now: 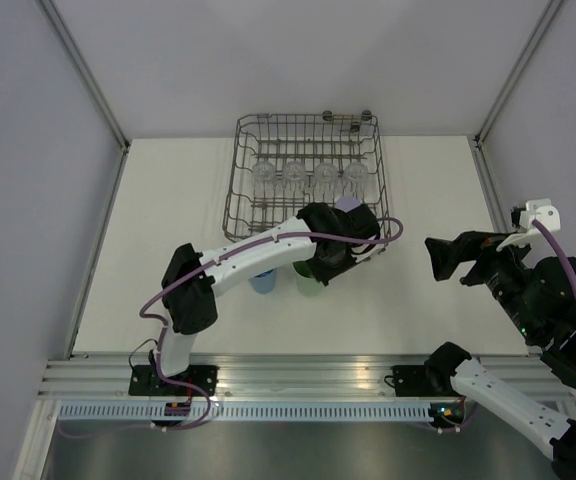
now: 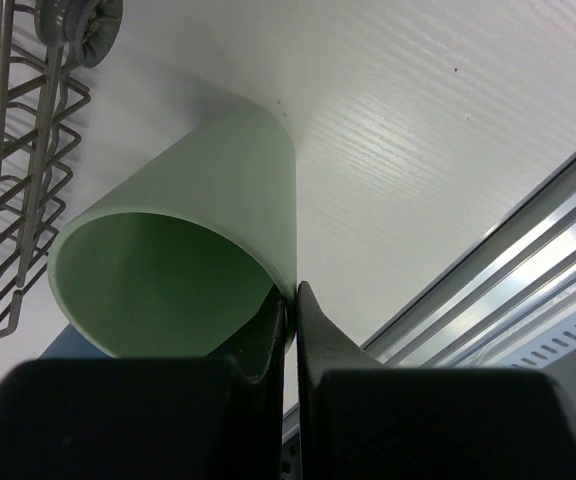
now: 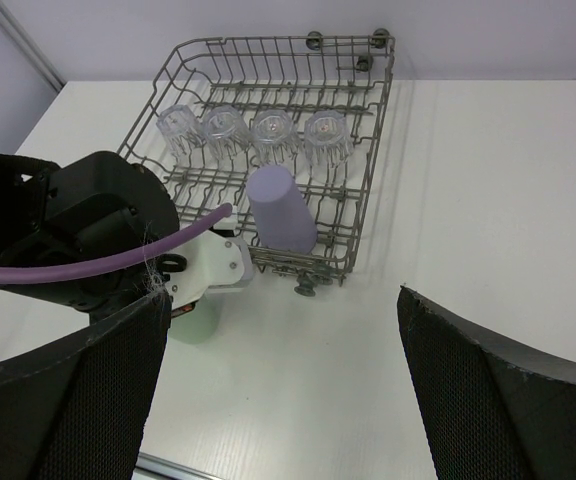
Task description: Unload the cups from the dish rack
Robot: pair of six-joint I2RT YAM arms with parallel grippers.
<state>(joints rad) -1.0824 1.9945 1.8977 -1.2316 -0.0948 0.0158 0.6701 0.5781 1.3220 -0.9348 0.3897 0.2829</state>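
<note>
- The left fingers (image 2: 290, 300) are pressed together on the wall of the green cup (image 2: 183, 240), one inside the rim and one outside. The cup is mouth-up on the tabletop (image 2: 418, 150), just off the near side of the dish rack (image 1: 306, 170). I cannot tell whether its base bears fully on the surface.
- The blue cup (image 1: 262, 283) stands just beside it to the left, also outside the rack.
- The rack holds the lilac cup (image 3: 280, 212), mouth-down near its near right corner. Four clear glasses (image 3: 273, 130) sit in a row across its far half.
- The right fingers (image 1: 453, 260) are spread wide with nothing between them. They are well apart from the rack, toward the tabletop's right edge.
- Judgement: the green cup looks ready for release. The lilac cup then lies just beyond the left fingers toward the far edge, with its long axis near upright. It is nearer the left arm than the right.
</note>
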